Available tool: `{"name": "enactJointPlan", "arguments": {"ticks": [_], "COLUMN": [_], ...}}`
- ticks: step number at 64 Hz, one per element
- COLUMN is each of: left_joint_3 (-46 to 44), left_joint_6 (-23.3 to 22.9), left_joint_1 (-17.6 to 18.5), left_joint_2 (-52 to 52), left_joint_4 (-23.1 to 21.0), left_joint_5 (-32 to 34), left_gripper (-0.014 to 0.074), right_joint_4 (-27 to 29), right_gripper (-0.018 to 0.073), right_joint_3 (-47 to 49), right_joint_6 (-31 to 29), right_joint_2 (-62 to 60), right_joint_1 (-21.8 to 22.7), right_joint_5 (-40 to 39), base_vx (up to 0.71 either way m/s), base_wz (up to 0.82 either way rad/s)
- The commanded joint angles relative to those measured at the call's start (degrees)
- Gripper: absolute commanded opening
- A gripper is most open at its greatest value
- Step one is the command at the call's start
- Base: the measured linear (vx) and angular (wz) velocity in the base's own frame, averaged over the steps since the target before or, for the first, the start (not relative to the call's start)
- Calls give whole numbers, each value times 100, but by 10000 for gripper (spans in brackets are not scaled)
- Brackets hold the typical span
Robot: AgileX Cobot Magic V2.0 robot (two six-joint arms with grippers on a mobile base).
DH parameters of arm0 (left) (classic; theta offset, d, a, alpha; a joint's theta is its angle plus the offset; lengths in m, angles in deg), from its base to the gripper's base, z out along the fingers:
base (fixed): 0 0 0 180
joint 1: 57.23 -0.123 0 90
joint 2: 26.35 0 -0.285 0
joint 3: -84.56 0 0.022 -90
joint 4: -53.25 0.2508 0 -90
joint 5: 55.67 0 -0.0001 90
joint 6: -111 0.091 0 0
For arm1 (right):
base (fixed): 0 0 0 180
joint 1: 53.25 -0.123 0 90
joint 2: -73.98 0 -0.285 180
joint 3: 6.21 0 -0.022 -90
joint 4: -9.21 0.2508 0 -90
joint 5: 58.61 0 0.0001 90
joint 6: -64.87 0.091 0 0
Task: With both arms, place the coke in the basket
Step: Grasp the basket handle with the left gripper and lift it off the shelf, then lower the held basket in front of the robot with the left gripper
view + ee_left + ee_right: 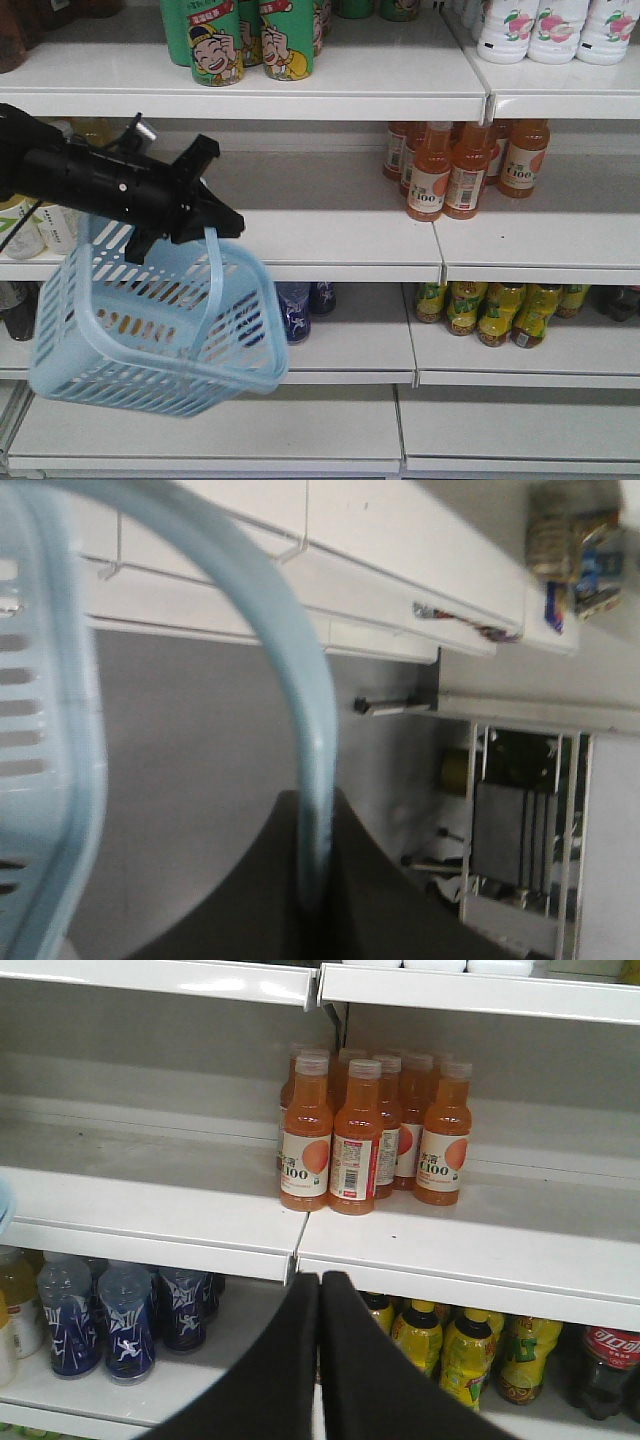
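The pale blue basket hangs tilted in front of the shelves at the left, held by its swing handle. My left gripper, on a black arm coming in from the left, is shut on the top of that handle. In the left wrist view the handle runs down between the dark jaws of the left gripper, and the basket's slotted wall fills the left edge. My right gripper is shut with nothing in it, pointing at a shelf edge. The coke is at the lower right of the right wrist view.
White shelves span the scene. Orange juice bottles stand on the middle shelf. Below are yellow bottles, blue bottles and a dark cola bottle with a red label band. Green cans and white bottles sit on top.
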Motion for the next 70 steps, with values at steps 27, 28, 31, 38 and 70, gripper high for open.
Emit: {"name": "enactJointPlan", "arguments": {"ticks": [27,28,31,38,70], "left_joint_3": [2529,2590,2790,3128,3372], "left_joint_6": [2544,2618,2836,3192,3371], "left_joint_1": [912,912,906,906,973], "left_joint_2": [-927,-927,-927,-927,-927], "left_joint_4": [-2458,-2582,-2816,-3317,-3394], "left_joint_5": [138,144,151,87,-439], "left_gripper": [-8,-8,-8,-8,-8], "right_joint_4": [-24,-24,-24,-24,-24], "right_gripper": [-10,-10,-10,-10,-10], "right_joint_3": [-47,-47,-47,-47,-47], "right_joint_6": [-13,-13,-13,-13,-13], "right_joint_2": [-71,-71,-71,-71,-71], "right_joint_1": [9,9,9,9,9], "right_joint_5": [-444,-444,-444,-444,-444], "base_vx": [0,0,0,0,0], "base_wz": [0,0,0,0,0]}}
